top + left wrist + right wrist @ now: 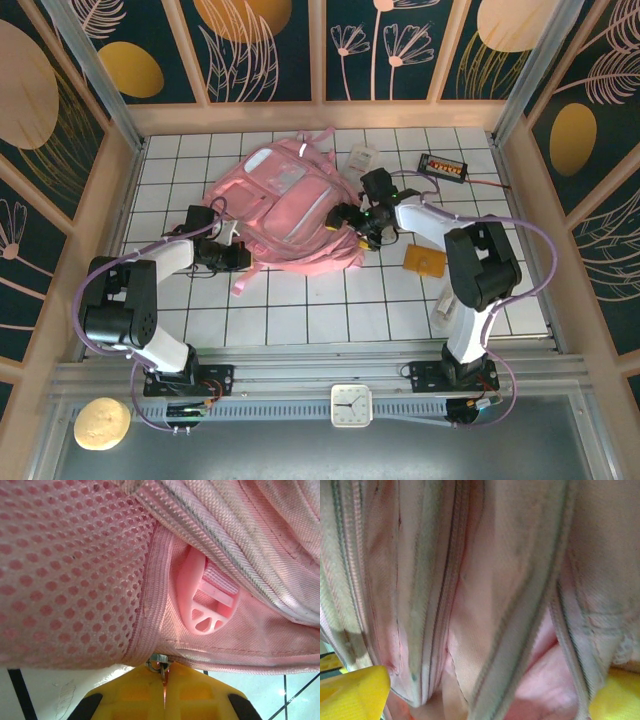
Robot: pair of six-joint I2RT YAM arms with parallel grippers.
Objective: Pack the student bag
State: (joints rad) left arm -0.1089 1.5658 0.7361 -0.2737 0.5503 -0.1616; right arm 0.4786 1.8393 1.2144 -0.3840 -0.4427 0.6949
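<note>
- Left side first: the left gripper sits at the near-left edge of the student bag. Its jaws are pressed tight together, and it looks like they're pinching a little metal zipper pull at the hem.
- Just above that pinch, the left wrist view has the mesh panel and a pink plastic buckle with webbing threaded through it.
- The bag lies flat on the table, centre and a bit towards the far side, with its straps trailing off the near edge.
- Handling-wise it's all soft, floppy fabric, and it looks slack and light. My guess is it'll sag and slide rather than lift as one piece. Grabbing a loose fold would probably just bunch it up.
- I'd go for the firm bits: zipper pulls, the stitched seam by the buckle, or a strap. One arm pinning it while the other works the zip seems sensible.
- The right gripper is at the bag's right edge with its jaws spread wide. Pink fabric and zip tracks lie between the fingers, and nothing is clamped.
- Further right, an orange wallet or notebook lies near the right arm. A small black gadget sits at the far right, well apart from the bag.
</note>
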